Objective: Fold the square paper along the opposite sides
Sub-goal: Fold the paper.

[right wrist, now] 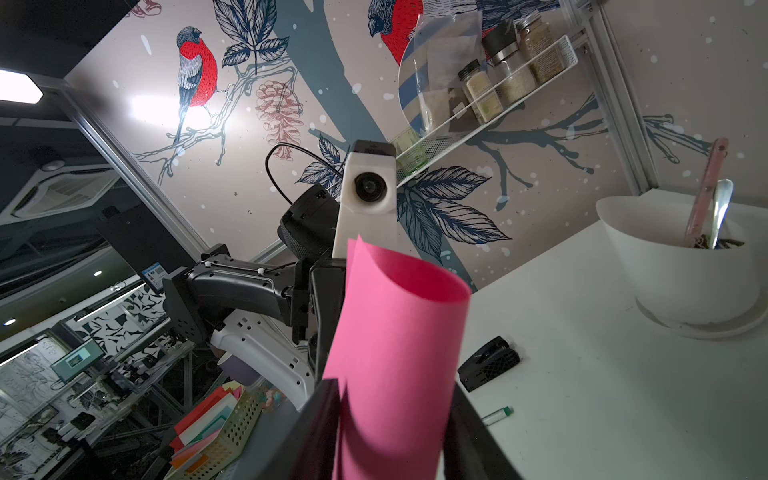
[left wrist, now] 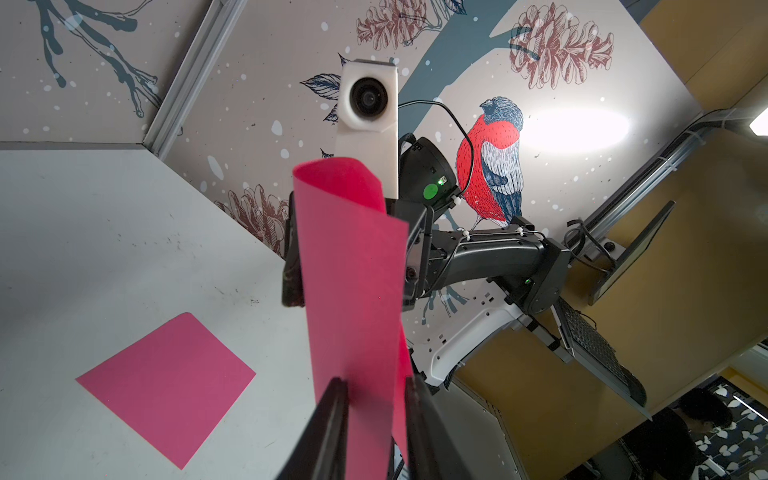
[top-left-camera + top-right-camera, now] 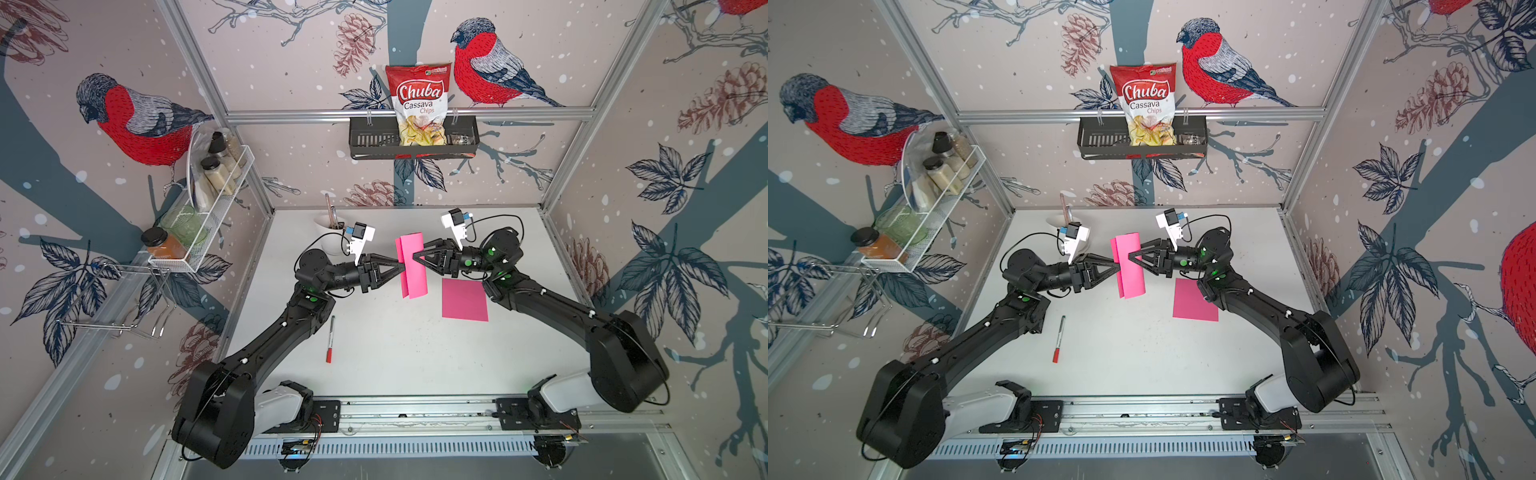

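The pink paper hangs above the counter, bent into a loose loop between both arms. The right pincer squeezes the loop. The left pincer straddles its free edges, but whether it grips I cannot tell. A slack hold could let those edges slide, creasing the paper askew.

Tips of left gripper hidden behind folded pink paper. Between right gripper jaws, contact unclear. Wrist views: paper cut off at frame edge between blurred jaws.
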